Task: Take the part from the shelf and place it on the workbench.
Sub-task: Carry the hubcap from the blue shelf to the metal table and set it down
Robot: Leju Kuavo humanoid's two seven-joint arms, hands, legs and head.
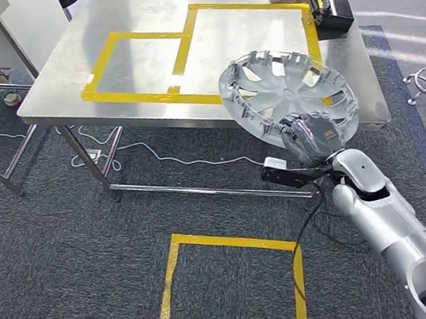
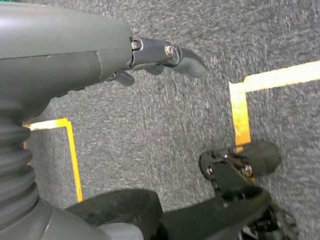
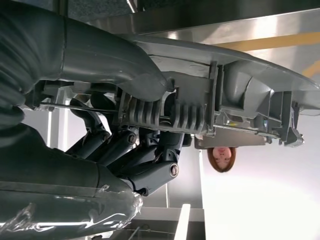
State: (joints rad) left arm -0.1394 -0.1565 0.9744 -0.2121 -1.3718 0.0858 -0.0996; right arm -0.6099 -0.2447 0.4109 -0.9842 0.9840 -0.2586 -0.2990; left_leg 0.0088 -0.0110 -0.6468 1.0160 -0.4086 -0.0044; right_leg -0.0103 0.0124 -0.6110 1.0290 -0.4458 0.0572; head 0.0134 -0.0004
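The part is a round silver wheel cover (image 1: 288,96) with ribbed clips on its inner face. My right hand (image 1: 309,138) grips its near rim and holds it tilted in the air over the near right corner of the steel workbench (image 1: 141,20). Close up, in the right wrist view, the thumb lies over the wheel cover's rim (image 3: 196,105) and the dark fingers (image 3: 124,150) curl under it. My left hand (image 2: 113,55) hangs over the carpet with its fingers apart and nothing in them.
Yellow tape marks two rectangles (image 1: 145,59) on the workbench top. A black device (image 1: 330,9) sits at its far right corner. White cables (image 1: 139,149) trail on the carpet under the bench. A yellow tape square (image 1: 231,282) marks the floor in front of me.
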